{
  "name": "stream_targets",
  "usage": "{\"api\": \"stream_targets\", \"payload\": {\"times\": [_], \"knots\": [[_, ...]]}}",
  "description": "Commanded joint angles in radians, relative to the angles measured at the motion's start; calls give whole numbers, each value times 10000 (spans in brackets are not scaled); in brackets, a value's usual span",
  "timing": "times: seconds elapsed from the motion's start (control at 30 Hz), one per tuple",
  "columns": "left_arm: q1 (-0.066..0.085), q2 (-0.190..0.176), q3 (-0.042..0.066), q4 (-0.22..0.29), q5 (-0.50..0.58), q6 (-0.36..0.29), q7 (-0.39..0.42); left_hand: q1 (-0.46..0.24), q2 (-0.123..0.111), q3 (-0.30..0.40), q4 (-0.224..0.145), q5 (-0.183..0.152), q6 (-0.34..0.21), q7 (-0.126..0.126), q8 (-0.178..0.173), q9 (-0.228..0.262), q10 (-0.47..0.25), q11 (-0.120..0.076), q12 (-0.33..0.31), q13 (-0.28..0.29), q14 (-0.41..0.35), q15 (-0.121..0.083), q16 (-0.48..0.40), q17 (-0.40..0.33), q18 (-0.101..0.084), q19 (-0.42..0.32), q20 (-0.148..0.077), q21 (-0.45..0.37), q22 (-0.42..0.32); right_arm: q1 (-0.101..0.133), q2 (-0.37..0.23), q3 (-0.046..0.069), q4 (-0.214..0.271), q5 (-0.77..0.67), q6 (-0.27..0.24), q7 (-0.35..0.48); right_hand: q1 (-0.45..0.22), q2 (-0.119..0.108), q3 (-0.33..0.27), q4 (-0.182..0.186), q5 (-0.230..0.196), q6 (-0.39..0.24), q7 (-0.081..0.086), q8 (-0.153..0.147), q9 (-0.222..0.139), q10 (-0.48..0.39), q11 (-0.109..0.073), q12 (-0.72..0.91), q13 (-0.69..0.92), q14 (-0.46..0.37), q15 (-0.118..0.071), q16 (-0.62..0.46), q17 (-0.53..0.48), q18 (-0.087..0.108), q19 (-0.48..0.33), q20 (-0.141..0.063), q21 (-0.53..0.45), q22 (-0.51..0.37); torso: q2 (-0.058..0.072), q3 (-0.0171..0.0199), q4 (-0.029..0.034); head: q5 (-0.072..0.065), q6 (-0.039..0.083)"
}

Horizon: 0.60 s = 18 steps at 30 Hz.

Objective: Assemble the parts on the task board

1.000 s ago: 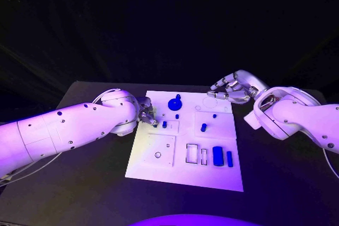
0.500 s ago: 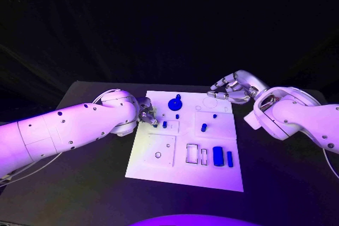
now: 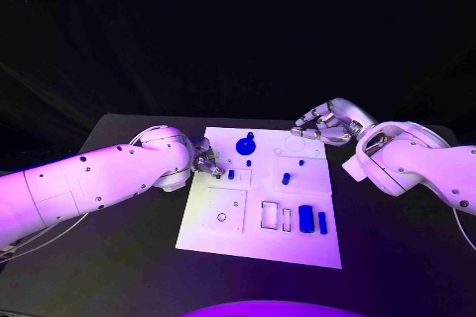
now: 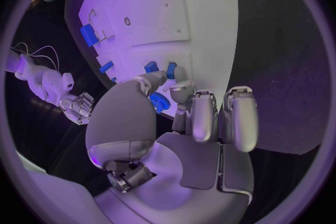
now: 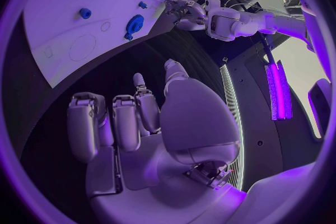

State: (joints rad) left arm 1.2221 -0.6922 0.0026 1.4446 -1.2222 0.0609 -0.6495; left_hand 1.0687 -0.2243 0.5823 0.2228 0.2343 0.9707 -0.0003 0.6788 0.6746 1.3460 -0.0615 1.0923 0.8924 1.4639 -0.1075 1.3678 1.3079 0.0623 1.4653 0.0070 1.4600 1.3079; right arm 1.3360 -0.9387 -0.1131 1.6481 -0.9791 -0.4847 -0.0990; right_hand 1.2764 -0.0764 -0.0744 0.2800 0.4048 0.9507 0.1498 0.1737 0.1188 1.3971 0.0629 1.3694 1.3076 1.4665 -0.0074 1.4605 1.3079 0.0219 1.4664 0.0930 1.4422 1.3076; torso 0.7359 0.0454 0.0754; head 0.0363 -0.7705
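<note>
The white task board (image 3: 223, 227) lies in the middle of the table. Blue parts stand on it: a round gear (image 3: 244, 146) at the far end, a peg (image 3: 231, 174) near the left edge, another peg (image 3: 285, 179) mid-board, and a block (image 3: 305, 219) with a thin bar (image 3: 322, 222) near the right edge. My left hand (image 3: 208, 161) hovers at the board's left edge, fingertips just beside the left peg (image 4: 170, 70), with nothing in its grasp. My right hand (image 3: 323, 126) hangs over the far right corner, fingers loosely spread and holding nothing.
Empty outlined slots (image 3: 269, 215) and a round hole (image 3: 221, 216) mark the board's near half. Black table (image 3: 119, 262) surrounds the board. In the right wrist view the left hand (image 5: 183, 11) shows beyond the board (image 5: 63, 39).
</note>
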Motion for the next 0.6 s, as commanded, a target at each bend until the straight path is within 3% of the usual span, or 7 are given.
{"api": "stream_targets", "payload": {"times": [0.03,0.37,0.6], "knots": [[-10,-4,-5,-2,175,-88,-20,-6,84,-230,109,-29,26,48,-53,27,-31,1,85,27,526,-52,-8,450,-159,47,-87,-10,605,-5,1,2,-1,-23,48,82,-21,112,-48,13,43,-34,-58,47,-14,-10,-24,-28,754,648,-89,-56,1005,106,450,-53,-44,1658,1,0,3,-7,8],[-12,-55,9,46,302,-641,26,-59,190,-947,619,-16,43,75,-145,65,-89,24,44,-45,526,-38,-10,450,-150,36,-83,-41,566,-5,9,2,-17,-23,54,87,-21,112,-48,13,43,-34,-58,47,-14,-10,-24,-28,754,648,-89,-56,1005,106,450,-53,-44,1658,5,1,1,0,29],[-13,-164,90,173,434,-1065,64,-472,457,-1681,703,-3,71,100,-217,91,-157,51,-37,-202,528,-16,-10,453,-146,37,-64,-58,553,-8,12,2,-27,-23,58,93,-37,117,-59,23,50,-36,-58,48,-16,-11,-24,-29,753,646,-89,-61,1000,105,452,-53,-40,1661,-1,0,7,-3,16]]}}
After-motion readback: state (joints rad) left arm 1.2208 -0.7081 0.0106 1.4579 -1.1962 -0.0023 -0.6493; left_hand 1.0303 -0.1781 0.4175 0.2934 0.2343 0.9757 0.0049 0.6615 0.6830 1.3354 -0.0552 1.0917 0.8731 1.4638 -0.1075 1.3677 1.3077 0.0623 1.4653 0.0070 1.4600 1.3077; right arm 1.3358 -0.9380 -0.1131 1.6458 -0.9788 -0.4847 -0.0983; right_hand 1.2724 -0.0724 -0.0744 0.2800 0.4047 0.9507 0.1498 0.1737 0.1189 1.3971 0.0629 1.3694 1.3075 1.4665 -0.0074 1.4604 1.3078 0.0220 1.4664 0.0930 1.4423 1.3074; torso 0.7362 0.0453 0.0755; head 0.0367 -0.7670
